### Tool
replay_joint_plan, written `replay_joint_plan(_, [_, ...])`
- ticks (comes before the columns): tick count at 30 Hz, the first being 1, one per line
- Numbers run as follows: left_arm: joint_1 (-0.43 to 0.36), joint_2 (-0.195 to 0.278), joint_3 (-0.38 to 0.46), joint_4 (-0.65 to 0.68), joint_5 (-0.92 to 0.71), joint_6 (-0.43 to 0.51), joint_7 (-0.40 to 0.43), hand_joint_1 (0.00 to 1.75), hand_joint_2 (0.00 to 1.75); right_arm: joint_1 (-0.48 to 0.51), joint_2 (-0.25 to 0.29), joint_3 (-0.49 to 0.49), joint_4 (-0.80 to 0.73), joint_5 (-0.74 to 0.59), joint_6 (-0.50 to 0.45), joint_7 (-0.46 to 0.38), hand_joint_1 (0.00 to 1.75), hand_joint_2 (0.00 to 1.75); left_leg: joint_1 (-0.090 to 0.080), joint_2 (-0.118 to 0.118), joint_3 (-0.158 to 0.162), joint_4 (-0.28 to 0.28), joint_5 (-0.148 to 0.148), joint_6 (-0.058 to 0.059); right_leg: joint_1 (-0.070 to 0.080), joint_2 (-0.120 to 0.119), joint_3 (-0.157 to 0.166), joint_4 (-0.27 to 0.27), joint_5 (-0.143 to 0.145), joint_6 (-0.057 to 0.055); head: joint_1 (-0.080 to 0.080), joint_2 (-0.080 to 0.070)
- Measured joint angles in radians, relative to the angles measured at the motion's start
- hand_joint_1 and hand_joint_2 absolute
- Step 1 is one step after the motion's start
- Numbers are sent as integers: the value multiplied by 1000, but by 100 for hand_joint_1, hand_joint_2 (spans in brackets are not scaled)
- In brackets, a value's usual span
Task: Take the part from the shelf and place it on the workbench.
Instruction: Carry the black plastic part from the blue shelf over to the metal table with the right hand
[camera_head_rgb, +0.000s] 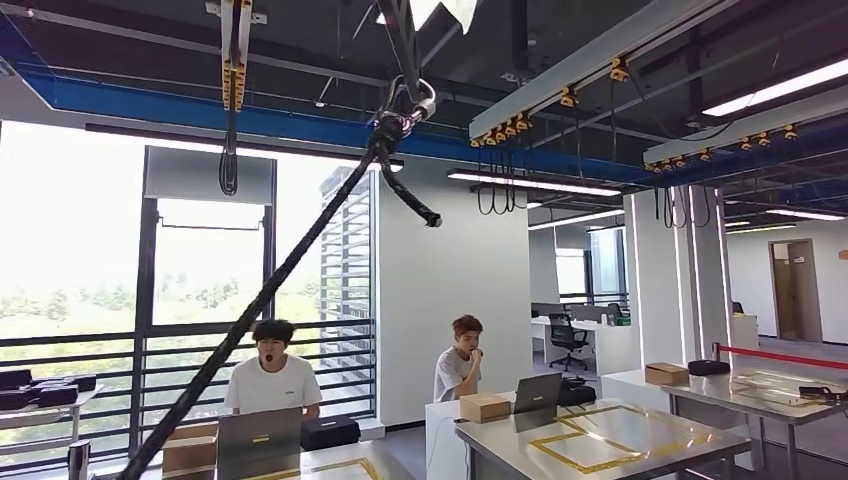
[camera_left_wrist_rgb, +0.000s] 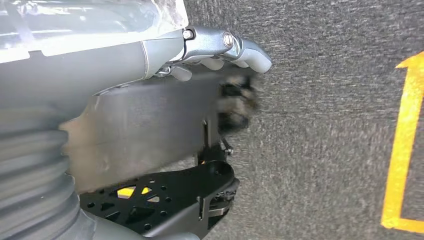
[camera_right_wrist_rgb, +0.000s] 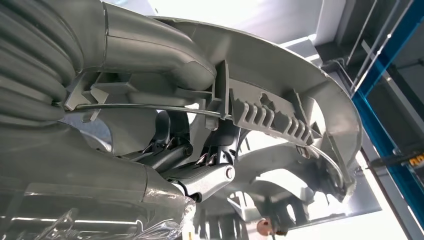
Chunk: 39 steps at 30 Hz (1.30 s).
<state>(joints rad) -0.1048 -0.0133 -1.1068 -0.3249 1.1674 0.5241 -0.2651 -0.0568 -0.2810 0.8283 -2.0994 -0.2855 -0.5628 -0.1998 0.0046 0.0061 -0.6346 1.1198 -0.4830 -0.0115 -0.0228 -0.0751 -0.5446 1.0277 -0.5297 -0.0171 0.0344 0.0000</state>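
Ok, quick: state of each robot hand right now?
Left robot hand: fingers curled in, holding nothing, above the dark floor.
Right robot hand: grips a large grey plastic part.

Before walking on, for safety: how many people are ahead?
2: one person seated by the window behind a laptop, another person seated right of him near the white pillar. Others may be hidden.

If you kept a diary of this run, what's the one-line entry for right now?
right hand: holds large grey ribbed plastic part | left hand: hangs over dark carpet, fingers curled | workbench: steel tables ahead
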Motion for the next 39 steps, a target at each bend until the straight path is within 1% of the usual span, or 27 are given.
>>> replay_joint_plan(1, [0, 0, 0, 0, 0, 0, -1, 0, 175, 0, 0, 0, 0, -5, 1, -2, 175, 175, -3, 7, 24, -47, 12, 6, 2, -5, 3, 0, -3, 5, 2, 0])
replay_joint_plan(2, [0, 0, 0, 0, 1, 1, -1, 0, 175, 0, 0, 0, 0, -10, 3, -4, 175, 175, -6, 11, 37, -73, 14, 11, 3, -9, 4, 0, -6, 10, 3, 0])
replay_joint_plan(3, [1, 0, 0, 0, 2, 1, -2, 0, 175, 0, 0, 0, 0, -14, 4, -5, 175, 175, -8, 11, 39, -79, 9, 10, 5, -12, 4, 2, -8, 11, 2, 0])
replay_joint_plan(6, [1, -1, -1, 0, 3, 2, -2, 0, 175, -1, 0, 1, 0, -19, 7, -6, 175, 175, -6, 10, 37, -85, 8, 7, 7, -12, 6, -1, -9, 10, -4, 0])
replay_joint_plan(10, [0, 0, -3, 0, 3, 1, 0, 0, 175, -1, 0, 2, 1, -23, 8, -6, 175, 175, -6, 11, 37, -85, 5, 13, 6, -9, 10, -12, -4, 18, -18, 0])
replay_joint_plan(15, [0, 0, -6, 0, 12, -6, 2, 0, 175, -1, 0, 2, 1, -24, 8, -8, 175, 175, -6, 11, 38, -85, 5, 16, 6, -8, 12, -17, -1, 24, -25, 0])
replay_joint_plan(16, [0, 1, -6, 0, 13, -8, 3, 0, 175, 0, 0, 2, 1, -24, 9, -8, 175, 175, -8, 11, 37, -83, 4, 19, 5, -9, 13, -20, 1, 27, -26, 0])
replay_joint_plan(18, [0, 2, -6, 0, 16, -12, 3, 0, 175, 0, 1, 2, 0, -24, 9, -10, 175, 175, -11, 10, 41, -90, 2, 32, 3, -13, 19, -30, 5, 34, -26, 0])
replay_joint_plan(19, [0, 2, -6, 0, 17, -13, 3, 0, 175, -1, 2, 2, 0, -24, 9, -11, 175, 175, -9, 9, 50, -102, 6, 39, 1, -11, 25, -35, 6, 38, -26, 0])
replay_joint_plan(20, [1, 2, -6, 0, 18, -14, 2, 0, 175, 0, 3, 2, 0, -24, 9, -12, 175, 175, -5, 7, 62, -121, 12, 44, 0, 0, 27, -31, 1, 39, -25, 0])
replay_joint_plan(21, [0, 1, -7, 0, 19, -14, 2, 0, 175, 0, 3, 1, 0, -24, 9, -14, 175, 175, 0, 6, 73, -137, 19, 46, 0, 18, 18, -8, -13, 40, -26, 0])
replay_joint_plan(22, [0, 0, -7, 0, 19, -15, 2, 0, 175, 1, 4, 1, 0, -24, 9, -16, 175, 175, 5, 4, 81, -148, 24, 46, -1, 39, -4, 37, -36, 41, -28, 0])
replay_joint_plan(23, [-1, 0, -7, 0, 19, -15, 1, 0, 175, 3, 4, 2, 0, -24, 9, -18, 175, 175, 6, 2, 84, -152, 25, 46, -2, 56, -37, 96, -63, 43, -29, 0])
replay_joint_plan(24, [-1, -1, -7, 0, 19, -16, 2, 0, 175, 4, 4, 2, 0, -24, 9, -19, 175, 175, 9, 0, 85, -152, 24, 44, -4, 64, -73, 157, -85, 46, -30, 0])
replay_joint_plan(25, [-1, -1, -7, 0, 19, -16, 2, 0, 175, 6, 4, 2, 0, -24, 9, -20, 175, 175, 11, -4, 86, -151, 22, 40, -8, 67, -100, 197, -91, 51, -31, 0])
replay_joint_plan(26, [-1, -1, -8, 0, 20, -16, 2, 0, 175, 7, 4, 2, 1, -24, 9, -21, 175, 175, 15, -8, 88, -149, 19, 35, -12, 68, -111, 205, -78, 56, -32, 0])
replay_joint_plan(27, [-1, -1, -8, 0, 20, -17, 2, 0, 175, 7, 3, 2, 1, -24, 9, -21, 175, 175, 20, -12, 90, -145, 14, 27, -18, 68, -103, 177, -48, 63, -33, 0])
replay_joint_plan(28, [-1, -2, -8, 0, 20, -17, 2, 0, 175, 8, 3, 2, 1, -24, 9, -21, 175, 175, 26, -17, 92, -137, 7, 17, -25, 68, -82, 121, -8, 71, -33, 0])
replay_joint_plan(29, [-2, -1, -8, 0, 20, -17, 1, 0, 175, 8, 3, 2, 2, -24, 9, -21, 175, 175, 30, -21, 90, -126, -2, 4, -30, 72, -59, 67, 18, 79, -34, 0])
replay_joint_plan(30, [-2, -1, -8, 0, 20, -18, 1, 0, 175, 9, 3, 3, 3, -24, 10, -21, 175, 175, 32, -24, 88, -113, -11, -7, -33, 77, -42, 26, 33, 75, -35, 0])
replay_joint_plan(31, [-3, 0, -8, 1, 20, -18, 1, 0, 175, 10, 3, 3, 3, -24, 10, -22, 175, 175, 32, -26, 85, -104, -19, -17, -33, 81, -34, 7, 33, 67, -34, 0])
replay_joint_plan(32, [-3, 1, -9, 1, 20, -17, 0, 0, 175, 10, 4, 3, 3, -24, 11, -22, 175, 175, 31, -28, 84, -101, -22, -24, -31, 84, -34, 8, 23, 54, -33, 0])
replay_joint_plan(33, [-3, 0, -9, 1, 20, -17, 0, 0, 175, 10, 4, 3, 3, -24, 12, -23, 175, 175, 32, -29, 86, -102, -24, -29, -30, 84, -34, 11, 20, 37, -31, 0])
replay_joint_plan(35, [-4, 0, -11, 0, 20, -17, 0, 0, 175, 11, 4, 3, 3, -24, 12, -23, 175, 175, 36, -26, 87, -96, -32, -36, -27, 79, -28, 13, 13, 20, -28, 0])
replay_joint_plan(36, [-5, 0, -12, 0, 20, -17, 0, 0, 175, 11, 4, 3, 3, -24, 12, -23, 175, 175, 36, -22, 78, -70, -46, -38, -26, 77, -22, 12, 10, 12, -26, 0])
replay_joint_plan(37, [-5, 1, -14, 0, 20, -17, -1, 0, 175, 11, 5, 3, 3, -24, 12, -23, 175, 175, 35, -19, 57, -24, -67, -37, -24, 74, -16, 11, 6, 5, -24, 0])
replay_joint_plan(39, [-6, 1, -16, 0, 20, -17, -1, 0, 175, 11, 5, 3, 3, -24, 12, -24, 175, 175, 30, -16, -15, 111, -112, -30, -15, 69, -6, 10, -3, -6, -21, 0])
